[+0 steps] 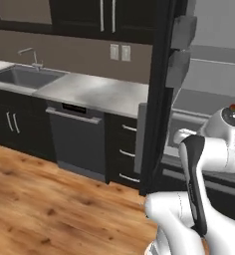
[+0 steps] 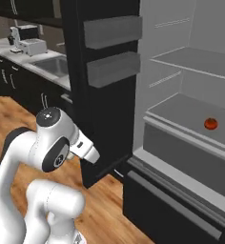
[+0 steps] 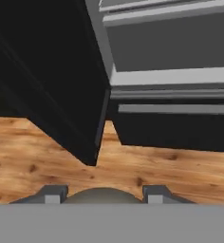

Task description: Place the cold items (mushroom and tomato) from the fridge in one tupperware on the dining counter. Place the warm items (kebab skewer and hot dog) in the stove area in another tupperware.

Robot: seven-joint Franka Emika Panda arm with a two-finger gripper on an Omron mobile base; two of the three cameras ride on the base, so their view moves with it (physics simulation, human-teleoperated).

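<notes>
1. Cold step: hand point(image 3: 103, 193) clamped on a greyish round thing, likely the mushroom point(image 3: 100, 195), near the open fridge point(image 2: 190, 119).
2. Tomato point(image 2: 210, 124) sits on the fridge shelf.
3. Next: drive to the dining bench's tupperware.

The floor point(image 1: 50, 199) is warm wood plank with visible grain and dark knots, lightly sheened. The counter point(image 1: 97, 92) looks like pale, grey-clouded stone and the sink point(image 1: 22, 77) like smooth brushed metal, while the cabinets point(image 1: 12, 122), dishwasher point(image 1: 77, 139) and fridge door point(image 2: 102, 95) are matt black. The fridge shelves point(image 2: 195, 116) look like smooth matt grey plastic, holding a glossy red tomato point(image 2: 210, 124).
</notes>
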